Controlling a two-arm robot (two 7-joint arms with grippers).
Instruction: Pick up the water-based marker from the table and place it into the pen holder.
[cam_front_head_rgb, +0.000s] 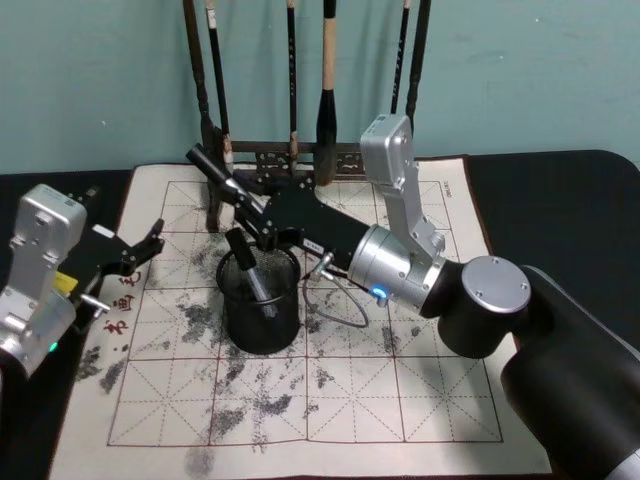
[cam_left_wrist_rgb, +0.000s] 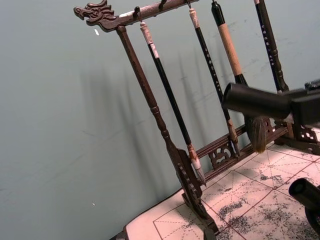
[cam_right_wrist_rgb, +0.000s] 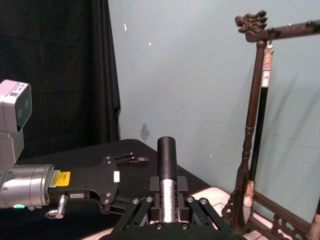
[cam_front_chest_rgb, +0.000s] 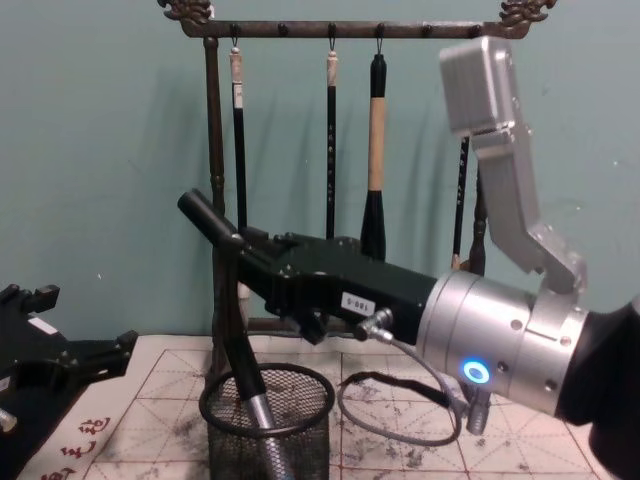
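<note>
Dark wooden rack (cam_front_chest_rgb: 212, 150); hanging brushes (cam_front_chest_rgb: 377, 130)

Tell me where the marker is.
Head view, left of centre: the marker tilts in the right gripper, lower end above the pen holder, before the brush rack.

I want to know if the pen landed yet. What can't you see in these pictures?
- Lower end of the other marker, already in the pen holder: chest view, cut off by the bottom edge; head view, murky behind mesh. Touching the bottom? Cannot tell.
- Red characters by the parked left gripper: head view, too small to read.
- Brush rack top: head view, cut by the top edge.
</note>
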